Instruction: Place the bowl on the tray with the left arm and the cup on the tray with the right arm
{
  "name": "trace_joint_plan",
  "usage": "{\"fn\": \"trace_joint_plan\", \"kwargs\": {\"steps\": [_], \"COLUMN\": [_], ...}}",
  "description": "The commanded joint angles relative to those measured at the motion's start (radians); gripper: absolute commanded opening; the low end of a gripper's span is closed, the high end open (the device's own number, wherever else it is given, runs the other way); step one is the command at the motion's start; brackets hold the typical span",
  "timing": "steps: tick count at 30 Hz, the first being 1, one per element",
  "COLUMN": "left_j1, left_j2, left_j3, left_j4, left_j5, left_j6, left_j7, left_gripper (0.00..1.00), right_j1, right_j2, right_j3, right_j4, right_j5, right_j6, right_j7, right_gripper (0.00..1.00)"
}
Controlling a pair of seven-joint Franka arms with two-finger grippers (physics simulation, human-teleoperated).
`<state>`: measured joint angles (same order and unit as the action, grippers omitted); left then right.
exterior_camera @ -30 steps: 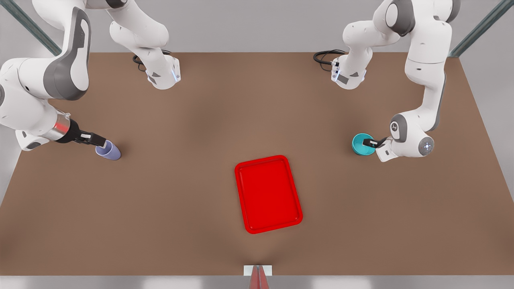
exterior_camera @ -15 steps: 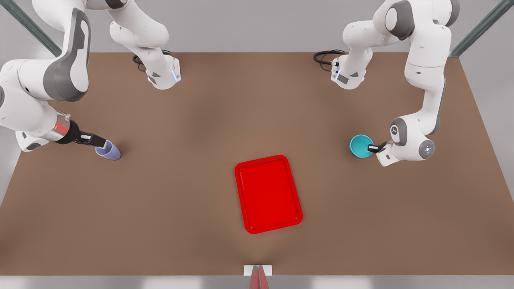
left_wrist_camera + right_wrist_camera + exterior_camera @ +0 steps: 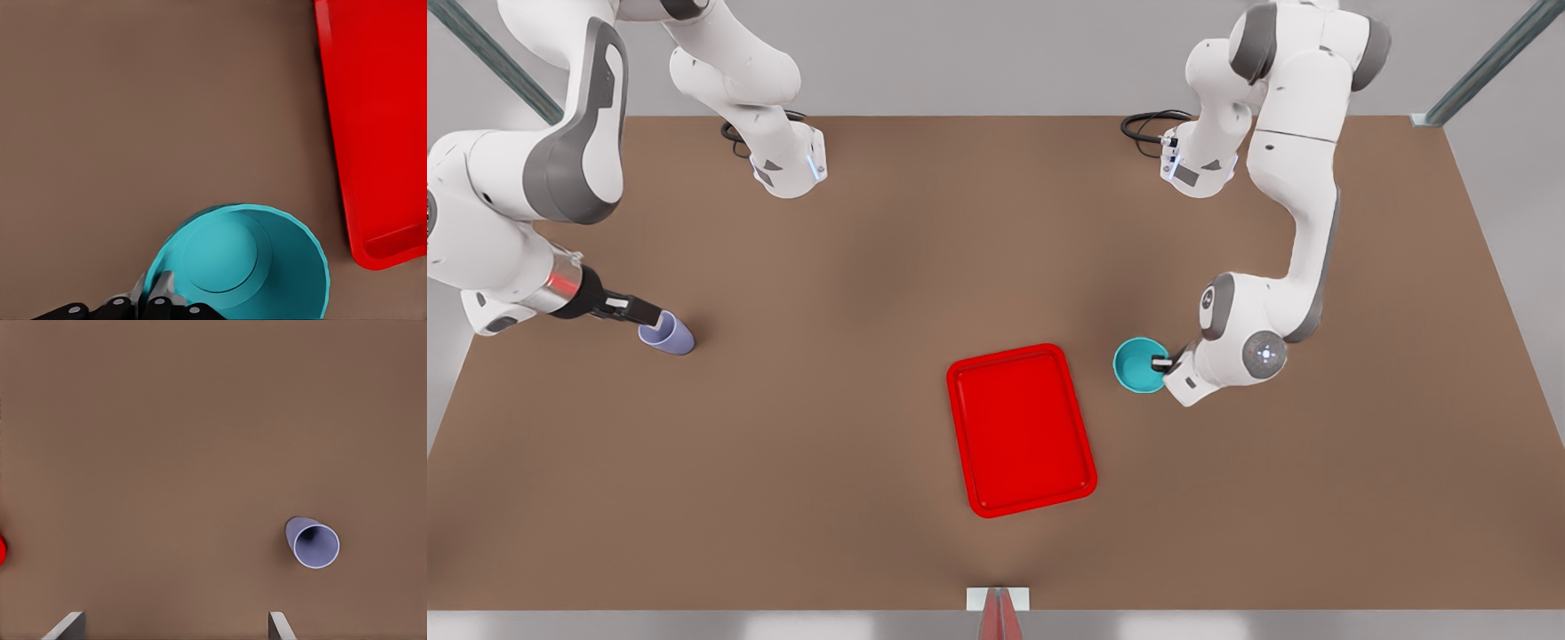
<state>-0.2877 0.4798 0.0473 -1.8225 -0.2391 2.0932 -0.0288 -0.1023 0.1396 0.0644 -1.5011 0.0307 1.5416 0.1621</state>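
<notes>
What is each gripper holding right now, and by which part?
Left gripper holds the bowl by its rim. Right gripper is open above the cup.

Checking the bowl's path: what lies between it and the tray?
Nothing: a bare strip of brown table separates the bowl, held by the left gripper, from the tray, as the front and left wrist views show.

Left gripper (image 3: 1160, 363) low, jaws pinched on bowl (image 3: 1139, 364) rim — right gripper (image 3: 633, 310) high, jaws spread.
</notes>
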Motion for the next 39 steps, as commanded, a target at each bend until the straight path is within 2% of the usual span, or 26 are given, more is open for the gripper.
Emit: {"fn": "trace_joint_plan", "kwargs": {"steps": [1,3,8,12,15,19,24,25,26,32,34,36,37,39], "left_j1": [0.001,-0.016,-0.07,-0.077,-0.126,-0.159,-0.186,-0.186,-0.185,-0.174,-0.172,-0.174,-0.168,-0.094], "left_j2": [0.006,0.049,0.2,0.209,0.287,0.358,0.398,0.398,0.398,0.381,0.344,0.232,0.174,0.034], "left_j3": [0.0,-0.001,-0.018,-0.018,-0.018,-0.018,-0.018,-0.018,-0.018,-0.006,-0.004,0.055,0.054,0.046], "left_j4": [0.009,0.044,0.256,0.285,0.399,0.462,0.466,0.466,0.466,0.468,0.466,0.468,0.468,0.445], "left_j5": [-0.106,-0.137,-0.152,-0.221,-0.221,-0.22,-0.22,-0.22,-0.218,-0.189,-0.152,-0.079,0.047,0.178], "left_j6": [-0.001,0.014,0.014,0.018,0.018,0.07,0.163,0.163,0.163,0.137,0.075,-0.154,-0.255,-0.416], "left_j7": [0.001,-0.034,-0.304,-0.387,-0.5,-0.536,-0.553,-0.543,-0.54,-0.499,-0.502,-0.499,-0.477,-0.174], "left_gripper": [0.21,0.21,0.21,0.21,0.21,0.21,0.21,0.8,1.0,1.0,1.0,1.0,0.99,0.99], "right_j1": [0.0,0.0,0.0,-0.002,-0.002,-0.002,-0.002,-0.004,-0.002,0.0,0.0,0.001,0.0,-0.033], "right_j2": [0.0,0.0,0.0,0.0,0.0,0.0,0.001,0.001,0.008,0.006,0.009,0.017,0.017,0.011], "right_j3": [0.0,0.0,0.0,0.0,0.0,0.0,0.0,0.0,0.0,0.0,0.0,0.002,0.002,-0.001], "right_j4": [-0.001,-0.002,-0.004,-0.002,-0.002,-0.004,-0.004,-0.004,-0.002,0.001,-0.001,-0.017,-0.044,-0.188], "right_j5": [0.0,0.0,0.0,0.002,0.002,0.002,0.002,0.002,0.002,0.002,0.002,0.0,0.0,-0.002], "right_j6": [0.0,0.002,0.002,0.0,0.0,0.0,0.002,0.003,0.003,0.003,0.006,0.023,0.044,0.159], "right_j7": [-0.001,0.001,0.001,0.001,0.001,0.001,-0.001,-0.001,-0.001,-0.001,-0.001,-0.001,-0.003,-0.078], "right_gripper": [1.0,1.0,1.0,1.0,1.0,1.0,1.0,1.0,1.0,1.0,1.0,1.0,1.0,1.0]}}
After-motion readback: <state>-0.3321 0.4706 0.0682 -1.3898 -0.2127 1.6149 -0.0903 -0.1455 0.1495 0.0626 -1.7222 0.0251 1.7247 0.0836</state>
